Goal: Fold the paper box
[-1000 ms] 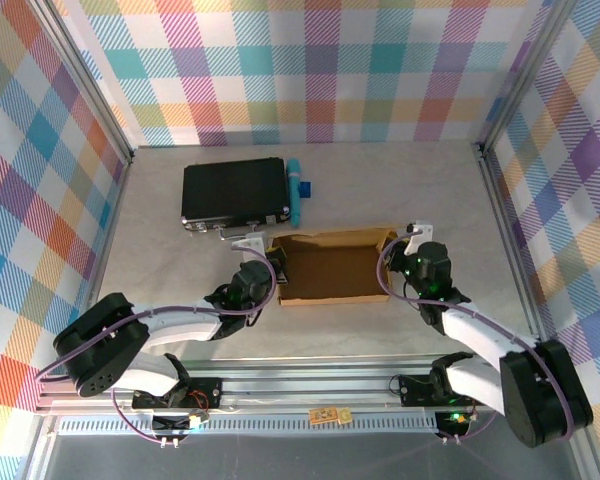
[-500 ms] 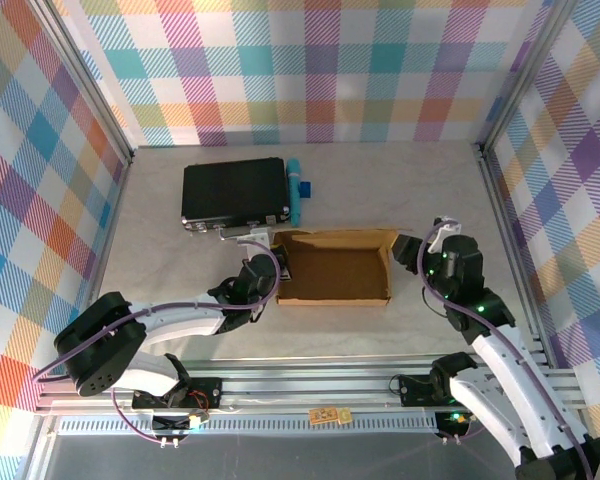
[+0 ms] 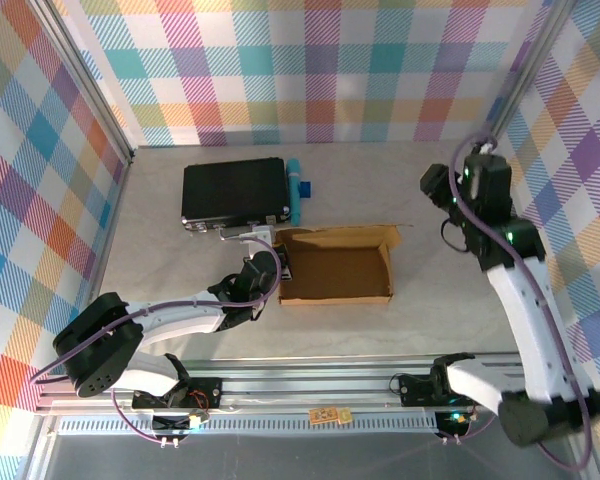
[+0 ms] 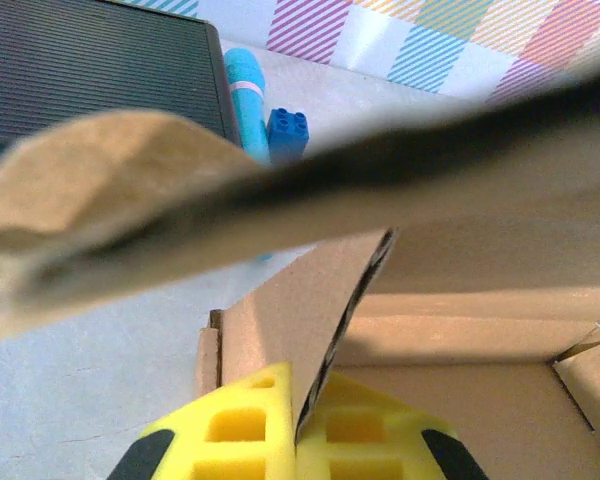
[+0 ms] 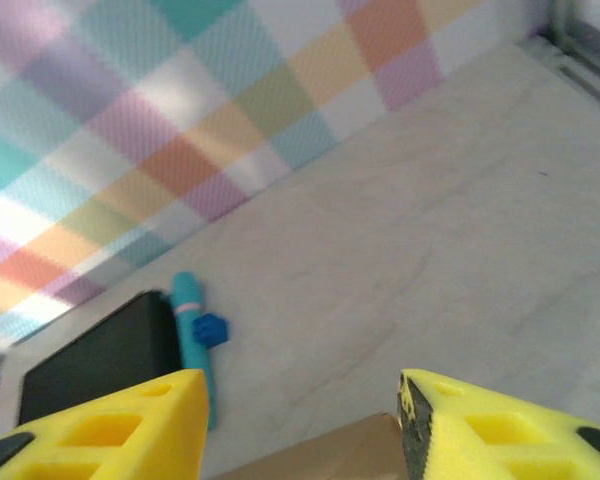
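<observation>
The paper box (image 3: 335, 266) is a brown cardboard mailer lying open as a shallow tray in the middle of the table, walls raised on all sides. My left gripper (image 3: 276, 262) is at its left end, shut on the box's upright left wall (image 4: 300, 310), which is pinched between the yellow pads (image 4: 240, 425). A blurred cardboard flap crosses the top of the left wrist view. My right gripper (image 3: 442, 190) is raised high above the table to the right of the box, open with nothing between its pads (image 5: 110, 425). A corner of the box (image 5: 330, 455) peeks below them.
A black rectangular case (image 3: 235, 192) lies at the back left. Beside it lie a teal cylinder (image 3: 294, 190) and a small blue block (image 3: 307, 188). Checked walls and metal rails enclose the table. Bare tabletop lies right of and behind the box.
My right gripper has let go of the box's right end and risen up and back to the right. The left gripper has stayed on the left wall.
</observation>
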Robot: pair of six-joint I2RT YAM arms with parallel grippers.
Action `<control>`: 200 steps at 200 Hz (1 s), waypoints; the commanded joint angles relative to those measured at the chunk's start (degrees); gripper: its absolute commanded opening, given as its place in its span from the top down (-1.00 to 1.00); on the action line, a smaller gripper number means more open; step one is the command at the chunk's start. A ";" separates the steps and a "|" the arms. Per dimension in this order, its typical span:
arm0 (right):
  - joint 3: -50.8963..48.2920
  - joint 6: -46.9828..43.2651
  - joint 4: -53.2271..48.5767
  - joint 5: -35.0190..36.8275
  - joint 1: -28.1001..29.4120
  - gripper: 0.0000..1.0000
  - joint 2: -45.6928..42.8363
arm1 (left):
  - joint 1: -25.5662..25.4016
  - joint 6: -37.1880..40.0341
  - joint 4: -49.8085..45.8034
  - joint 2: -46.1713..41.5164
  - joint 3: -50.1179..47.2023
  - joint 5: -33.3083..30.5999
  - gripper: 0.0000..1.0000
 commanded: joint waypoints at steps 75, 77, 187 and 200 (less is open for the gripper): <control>-5.60 8.89 -6.35 -35.34 -12.86 0.85 25.81 | -1.05 -0.57 -8.19 -0.58 0.93 3.89 1.00; -5.89 8.96 -5.97 -36.04 -12.90 0.86 26.23 | -1.05 -0.52 -8.28 -0.58 0.95 3.87 1.00; -15.24 19.22 0.88 -42.77 -7.52 1.00 25.62 | -1.05 -0.68 -8.45 1.40 3.16 5.62 1.00; -15.66 20.18 1.02 -42.80 -7.43 1.00 25.23 | -1.05 -1.01 -8.21 1.52 3.07 5.64 1.00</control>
